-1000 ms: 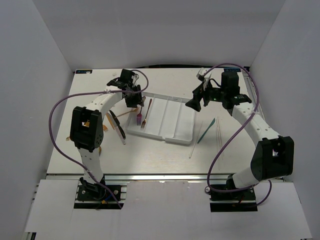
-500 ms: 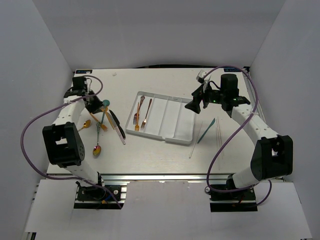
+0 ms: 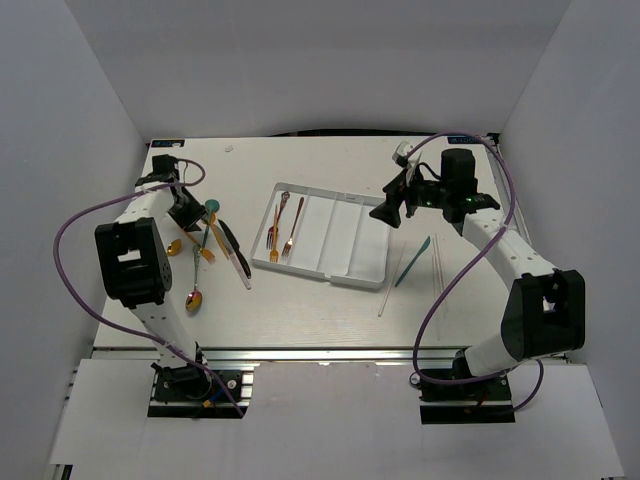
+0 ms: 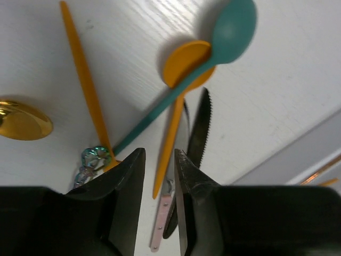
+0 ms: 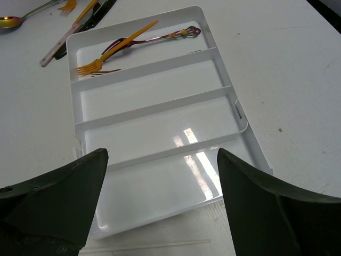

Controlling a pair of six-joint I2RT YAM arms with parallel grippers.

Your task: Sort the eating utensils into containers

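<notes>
There were one white tray (image 3: 320, 274) of four compartments (image 3: 345, 232), four forks (image 3: 292, 228), one teal spoon (image 3: 210, 207), one gold spoon (image 3: 175, 247), one iridescent spoon (image 3: 193, 298) and one teal knife (image 3: 412, 262).

Pale wood-grain table (image 3: 300, 300); plain grey walls (image 3: 320, 70) at left, right and far; metal rail (image 3: 320, 353) along the near edge.

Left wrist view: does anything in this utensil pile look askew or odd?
Yes. The teal spoon lies crossed over the bowl of the orange spoon, and a black serrated knife sits tight against their handles: overlapped, not laid apart.
</notes>
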